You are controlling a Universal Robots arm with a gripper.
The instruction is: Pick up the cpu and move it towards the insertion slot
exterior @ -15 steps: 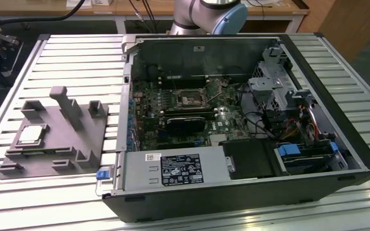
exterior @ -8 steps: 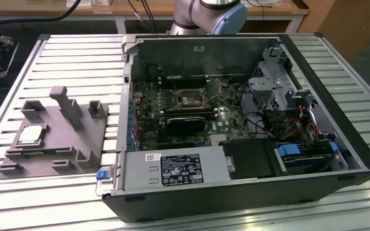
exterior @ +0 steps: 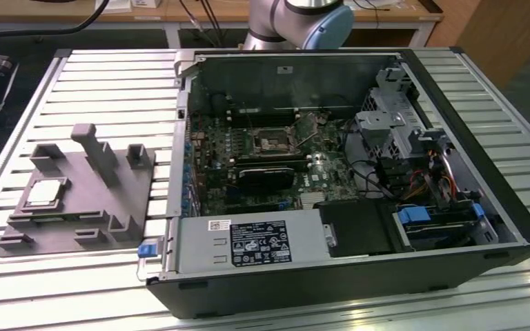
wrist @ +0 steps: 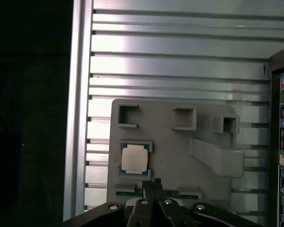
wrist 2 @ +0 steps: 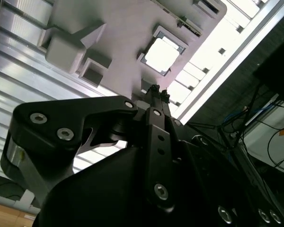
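Gripper (wrist: 152, 183): in both wrist views the two fingertips are pressed together with no gap and nothing clamped between them. Same tips in the second wrist view (wrist 2: 156, 90), clenched and empty. They sit over the block (wrist: 180, 142) near its edge, just beside the cpu (wrist: 135, 158) but not on it. The tips do not touch the block but hang above it.

Cpu: lies flat in a square recess of the block, pale metal face up. In the exterior view it is at middle left of the frame (exterior: 44, 193), on the block (exterior: 90, 200), which rests on the slatted table (exterior: 108, 89). The second wrist view shows the cpu (wrist 2: 162, 54) past the fingertips, face washed out by glare.

Slot (exterior: 275, 141): inside the open case (exterior: 357, 276), centre of the exterior view, well apart from the cpu. Metal frame, dark middle; no detail readable inside.

Hidden or cut off:
- The arm (exterior: 302, 21) is cut by the top edge of the exterior view.
- A green strip (wrist: 187, 194) at the block's edge is partly covered by the fingers in the first wrist view.
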